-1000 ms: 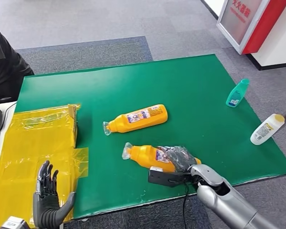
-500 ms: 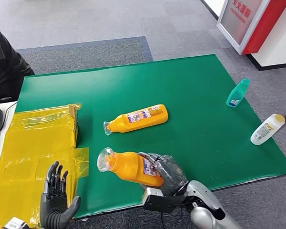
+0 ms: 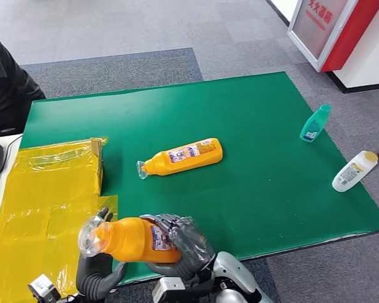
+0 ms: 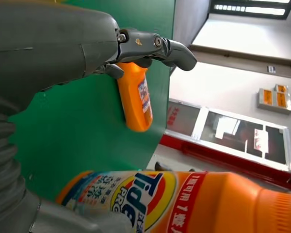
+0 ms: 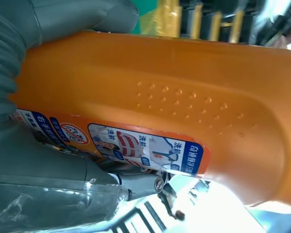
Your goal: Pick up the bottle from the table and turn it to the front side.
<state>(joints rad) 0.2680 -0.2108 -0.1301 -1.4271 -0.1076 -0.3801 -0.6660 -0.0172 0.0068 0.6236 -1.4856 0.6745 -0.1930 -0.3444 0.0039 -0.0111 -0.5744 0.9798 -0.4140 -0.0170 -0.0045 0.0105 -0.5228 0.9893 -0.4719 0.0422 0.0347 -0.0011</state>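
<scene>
An orange detergent bottle [image 3: 130, 240] with a clear cap is off the table, lying sideways in the air over the table's near edge with its cap pointing left. My right hand [image 3: 184, 243] grips its rear half; in the right wrist view the bottle [image 5: 155, 97] shows its dimpled side and back label. My left hand [image 3: 99, 276] sits just under the cap end, fingers spread and reaching up behind the neck, with no grip on it. In the left wrist view the Tide front label [image 4: 137, 199] lies close to the palm. A second orange bottle [image 3: 182, 156] lies on the green table [image 3: 254, 107].
A yellow plastic sheet [image 3: 35, 202] with a small box [image 3: 96, 163] covers the table's left end. A teal bottle [image 3: 314, 123] and a white bottle [image 3: 354, 170] lie near the right edge. A person in black [image 3: 6, 88] sits at the far left.
My right hand lifted the orange bottle off the table and carried it left and toward me. My left hand came right until it sat under the bottle's cap end.
</scene>
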